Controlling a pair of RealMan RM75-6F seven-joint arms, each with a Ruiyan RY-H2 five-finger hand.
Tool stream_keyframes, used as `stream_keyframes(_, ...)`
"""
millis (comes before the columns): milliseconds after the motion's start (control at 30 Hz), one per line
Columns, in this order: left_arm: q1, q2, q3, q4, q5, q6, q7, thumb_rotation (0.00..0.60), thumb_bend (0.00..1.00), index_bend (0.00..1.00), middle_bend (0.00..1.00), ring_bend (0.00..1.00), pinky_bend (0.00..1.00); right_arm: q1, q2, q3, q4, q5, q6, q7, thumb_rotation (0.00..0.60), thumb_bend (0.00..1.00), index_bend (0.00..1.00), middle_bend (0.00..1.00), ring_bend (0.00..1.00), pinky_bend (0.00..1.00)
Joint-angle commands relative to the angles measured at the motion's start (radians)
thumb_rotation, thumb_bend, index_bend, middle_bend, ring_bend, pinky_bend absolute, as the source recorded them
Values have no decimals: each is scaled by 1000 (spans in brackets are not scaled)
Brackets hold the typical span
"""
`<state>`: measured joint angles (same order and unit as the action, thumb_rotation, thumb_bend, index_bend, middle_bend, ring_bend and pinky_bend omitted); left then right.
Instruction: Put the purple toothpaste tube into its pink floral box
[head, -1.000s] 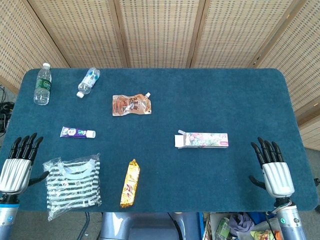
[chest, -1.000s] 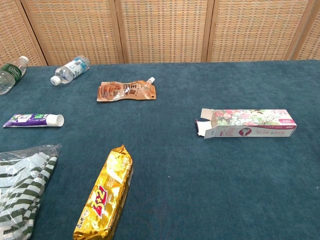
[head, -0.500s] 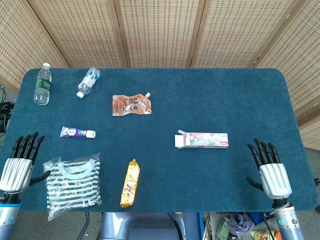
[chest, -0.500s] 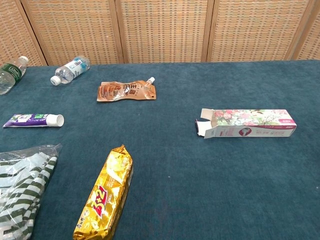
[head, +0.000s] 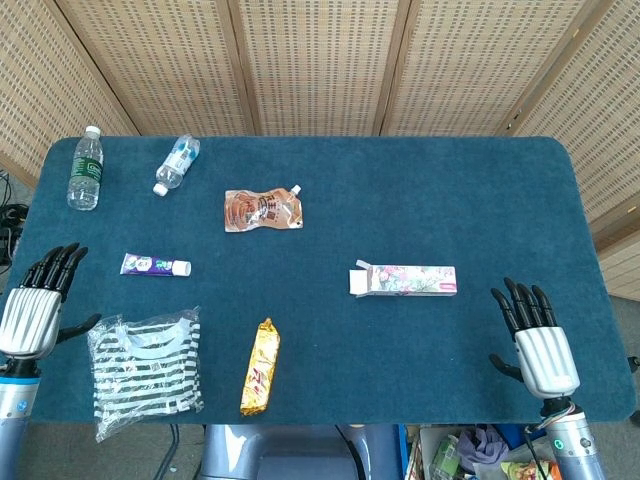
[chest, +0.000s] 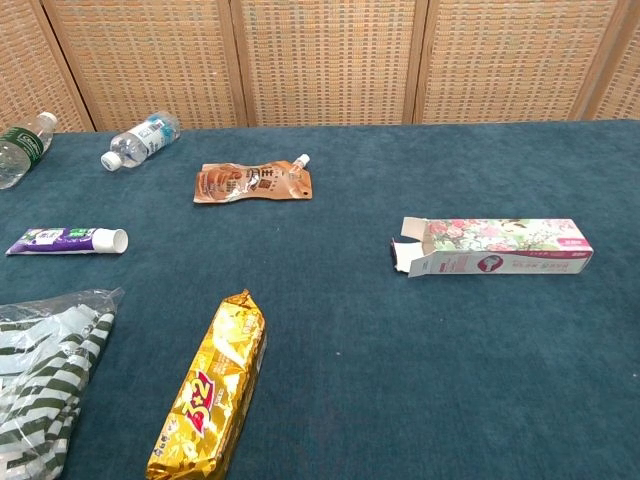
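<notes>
The purple toothpaste tube lies flat on the left side of the blue table, white cap pointing right. The pink floral box lies on its side right of centre, its flaps open at the left end. My left hand hovers at the table's left edge, fingers spread and empty, a short way left of the tube. At the front right corner my right hand is open too, right of and nearer than the box. Neither hand shows in the chest view.
A striped cloth in a clear bag lies just below the tube. A gold snack bar, a brown pouch and two water bottles are spread over the table. Wicker screens stand behind.
My left hand has moved slightly up toward the tube's level. My right hand has drifted a little left and nearer. The objects have not moved.
</notes>
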<state>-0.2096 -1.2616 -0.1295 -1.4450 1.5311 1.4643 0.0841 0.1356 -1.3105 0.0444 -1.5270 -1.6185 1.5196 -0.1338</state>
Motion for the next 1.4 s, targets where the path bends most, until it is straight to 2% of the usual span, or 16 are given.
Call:
stream_keyframes(33,-62,16,-25,50,-44,-106,-30,600,119,141,160,133,231,0,-1,0,1,-1,1,1,600,89,55,0,0,0)
stream_keyframes(200,-132,34,-49,108,-100,-232,-19,600,119,228,213,184,250,1,-1,0,0,2,-4,5,600,89,55,0,0,0)
stream_keyframes(367,-199,28,-67,165,-165,-360,-14,600,118,348,331,274,293,2,-7,-2,5,7,-13,-3,600,90,55,0,0,0)
stream_keyframes(533,-249,-3,-68,226,-208,-443,24,600,119,394,362,299,314,2,-9,-2,5,6,-11,-7,600,90,55,0,0,0)
stream_keyframes(933,-343,-111,-71,368,-340,-603,146,600,119,404,366,304,319,2,-7,0,5,13,-14,-1,600,89,55,0,0,0)
stream_keyframes(1167,-373,-171,-59,417,-382,-643,184,600,121,404,355,304,319,2,-7,2,9,14,-13,8,600,89,55,0,0,0)
stream_keyframes(1400,-388,-221,-43,472,-400,-666,198,600,177,404,352,304,319,2,-9,3,12,14,-11,16,600,90,55,0,0,0)
